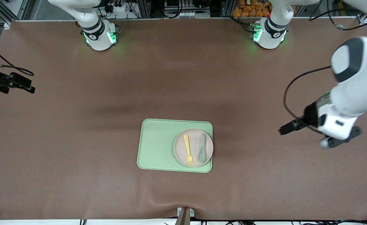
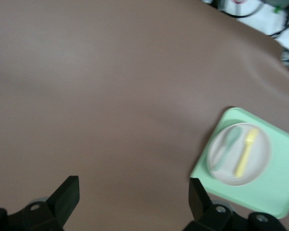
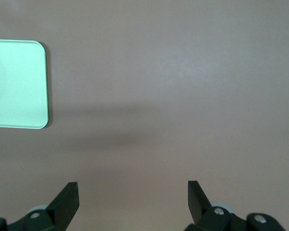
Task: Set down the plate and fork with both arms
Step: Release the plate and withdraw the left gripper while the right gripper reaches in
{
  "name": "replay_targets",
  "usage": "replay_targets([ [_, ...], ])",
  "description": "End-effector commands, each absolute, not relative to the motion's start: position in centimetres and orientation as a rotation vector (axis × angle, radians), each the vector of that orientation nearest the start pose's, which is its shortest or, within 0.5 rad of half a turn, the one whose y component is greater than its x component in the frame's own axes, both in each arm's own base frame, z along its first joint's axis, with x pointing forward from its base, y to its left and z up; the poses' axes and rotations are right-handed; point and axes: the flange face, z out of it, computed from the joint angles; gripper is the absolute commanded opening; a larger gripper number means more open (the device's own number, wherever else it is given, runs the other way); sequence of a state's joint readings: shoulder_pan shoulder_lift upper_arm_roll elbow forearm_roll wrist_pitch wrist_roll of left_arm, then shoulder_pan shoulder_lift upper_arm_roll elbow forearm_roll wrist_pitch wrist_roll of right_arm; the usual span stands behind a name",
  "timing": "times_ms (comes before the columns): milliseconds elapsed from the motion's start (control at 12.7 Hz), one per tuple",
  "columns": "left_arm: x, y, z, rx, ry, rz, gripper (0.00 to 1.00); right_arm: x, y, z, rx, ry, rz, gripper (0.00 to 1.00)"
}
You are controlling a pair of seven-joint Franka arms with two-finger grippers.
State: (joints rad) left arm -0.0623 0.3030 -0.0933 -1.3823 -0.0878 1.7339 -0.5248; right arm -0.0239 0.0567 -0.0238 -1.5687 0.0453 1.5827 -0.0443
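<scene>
We see the plate (image 1: 193, 147) on the tray (image 1: 158, 145), at its edge toward the left arm's end, fork (image 1: 188, 153) and spoon (image 1: 202, 152) on it. Both grippers (image 2: 134, 202) (image 3: 133, 199) hang wide open, empty, over the table's (image 1: 108, 93) ends. We judge only withdrawing steadily remains.

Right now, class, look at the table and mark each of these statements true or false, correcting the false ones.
1. The fork lies on the plate. True.
2. The spoon lies on the bare table. False: it lies on the plate, beside the fork.
3. The plate sits on the tray, at the end toward the left arm. True.
4. The left gripper holds the fork. False: its fingers are open and empty, over bare table.
5. The right gripper is open and holds nothing. True.
</scene>
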Motion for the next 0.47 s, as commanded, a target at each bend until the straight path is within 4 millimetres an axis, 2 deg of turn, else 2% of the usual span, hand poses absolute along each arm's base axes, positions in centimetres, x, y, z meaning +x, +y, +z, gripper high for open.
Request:
replay_targets([
  [0,61.4,-6.9,58.6,-3.101,-0.605,-0.008,1.00,58.2,-0.7,58.0,-3.095,-0.006,0.088,1.00],
  [157,59.2,-4.0,61.3,-3.062,-0.638,0.020,1.00,59.0,-0.5,57.3,-3.089,-0.010,0.095,1.00],
  [236,58.3,-2.4,62.3,-3.070,-0.596,0.006,1.00,59.5,0.3,57.0,-3.088,-0.027,0.068,1.00],
  [314,57.2,-0.6,63.1,-3.083,-0.518,-0.007,1.00,60.1,1.5,56.7,-3.089,-0.058,0.033,1.00],
  [393,56.3,0.4,63.7,-3.085,-0.493,-0.017,1.00,60.6,3.6,55.6,-3.090,-0.109,0.046,1.00],
])
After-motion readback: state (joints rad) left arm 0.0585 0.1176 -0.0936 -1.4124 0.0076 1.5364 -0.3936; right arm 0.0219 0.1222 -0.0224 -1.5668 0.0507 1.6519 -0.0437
